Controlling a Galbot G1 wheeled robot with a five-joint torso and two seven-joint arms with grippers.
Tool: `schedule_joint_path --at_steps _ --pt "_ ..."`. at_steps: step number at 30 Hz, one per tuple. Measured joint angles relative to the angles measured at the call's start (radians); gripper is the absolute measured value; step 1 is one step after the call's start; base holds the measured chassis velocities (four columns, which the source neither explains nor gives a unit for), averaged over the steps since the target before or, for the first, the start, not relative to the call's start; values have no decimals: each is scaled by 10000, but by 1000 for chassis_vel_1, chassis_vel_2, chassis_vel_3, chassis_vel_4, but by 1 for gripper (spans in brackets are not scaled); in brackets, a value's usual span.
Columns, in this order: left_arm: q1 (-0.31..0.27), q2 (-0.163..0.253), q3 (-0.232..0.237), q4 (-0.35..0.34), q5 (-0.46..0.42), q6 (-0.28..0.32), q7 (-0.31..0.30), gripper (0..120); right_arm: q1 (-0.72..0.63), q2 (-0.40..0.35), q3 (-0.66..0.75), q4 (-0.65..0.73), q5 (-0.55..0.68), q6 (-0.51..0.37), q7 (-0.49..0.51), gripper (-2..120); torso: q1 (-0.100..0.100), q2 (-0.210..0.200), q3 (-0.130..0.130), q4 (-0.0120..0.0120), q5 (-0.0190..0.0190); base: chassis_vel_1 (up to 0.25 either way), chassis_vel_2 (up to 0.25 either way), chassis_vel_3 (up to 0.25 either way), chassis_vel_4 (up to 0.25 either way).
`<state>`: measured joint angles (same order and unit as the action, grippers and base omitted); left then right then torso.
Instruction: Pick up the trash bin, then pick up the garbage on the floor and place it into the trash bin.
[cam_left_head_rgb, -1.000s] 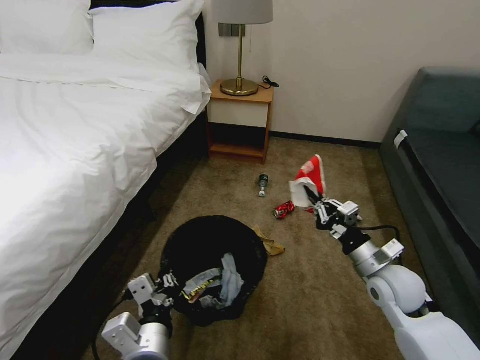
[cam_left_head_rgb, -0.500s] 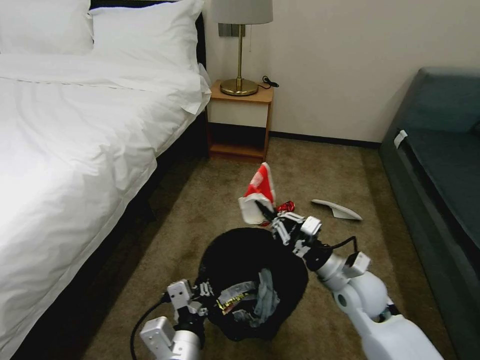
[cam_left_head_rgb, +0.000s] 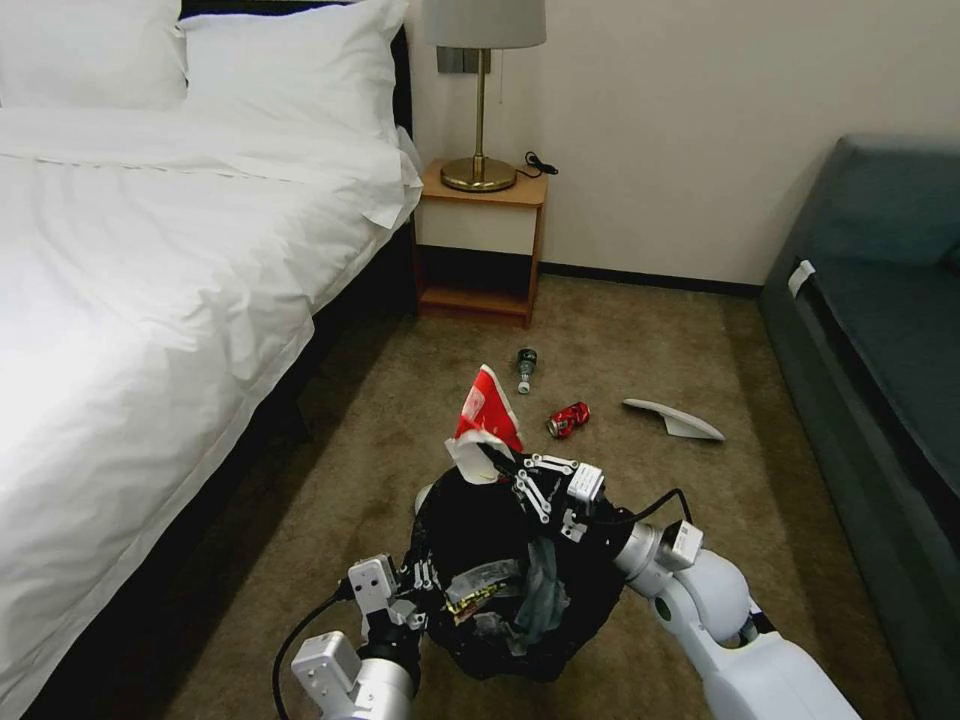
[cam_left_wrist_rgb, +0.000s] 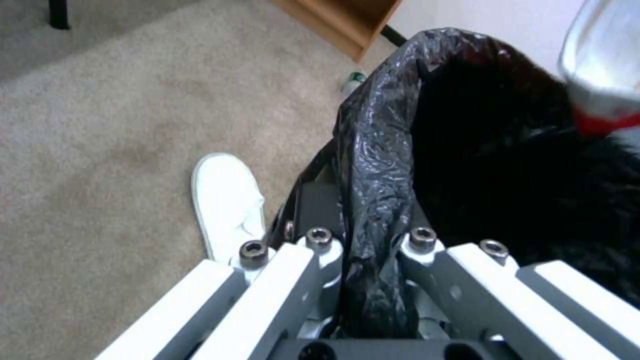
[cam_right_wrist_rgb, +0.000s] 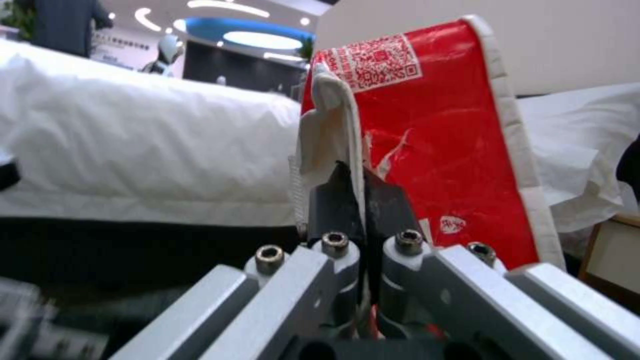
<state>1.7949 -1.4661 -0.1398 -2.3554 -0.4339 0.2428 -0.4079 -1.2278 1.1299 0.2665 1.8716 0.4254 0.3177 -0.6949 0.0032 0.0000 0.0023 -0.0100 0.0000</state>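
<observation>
I have the trash bin (cam_left_head_rgb: 500, 580) off the carpet in my left gripper (cam_left_head_rgb: 415, 585), fingers clamped on the black bag folded over its near rim; the left wrist view shows the crinkled plastic pinched between them. My right gripper (cam_left_head_rgb: 500, 465) sits at the bin's far rim with its fingers together on the white edge of a red-and-white wrapper (cam_left_head_rgb: 485, 415), which stands up above the opening rather than inside it. So I judge this to be the drop step for that piece. The next move calls for bringing the wrapper fully over the mouth before parting the fingers; it is tall and light, so it could tip outward over the rim.

Left on the carpet beyond the bin: a crushed red can (cam_left_head_rgb: 568, 419), a small green bottle (cam_left_head_rgb: 526, 368) and a white slipper (cam_left_head_rgb: 673, 419). Another white shape beside the bin in the left wrist view is probably the second slipper (cam_left_wrist_rgb: 228, 202).
</observation>
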Motion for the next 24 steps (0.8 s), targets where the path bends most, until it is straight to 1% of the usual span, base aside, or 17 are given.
schedule_joint_path --at_steps 4,9,23,24 --pt "-8 -2 -111 -78 -51 0 1 4 -118 -201 187 2 -56 69 -281 0 0 0 0 -1 0 0 0 0 0" --pt "-10 4 -178 -128 -92 0 0 4 -224 -311 289 71 -74 109 -361 0 0 0 0 0 0 0 0 0 0" --pt "-30 14 -313 -210 -168 0 6 4 -459 -404 347 283 -168 194 -495 0 0 0 0 0 0 0 0 0 0" --pt "-38 15 -323 -211 -174 0 12 4 -488 -413 337 330 -171 209 -506 7 0 0 0 0 0 0 0 0 0"
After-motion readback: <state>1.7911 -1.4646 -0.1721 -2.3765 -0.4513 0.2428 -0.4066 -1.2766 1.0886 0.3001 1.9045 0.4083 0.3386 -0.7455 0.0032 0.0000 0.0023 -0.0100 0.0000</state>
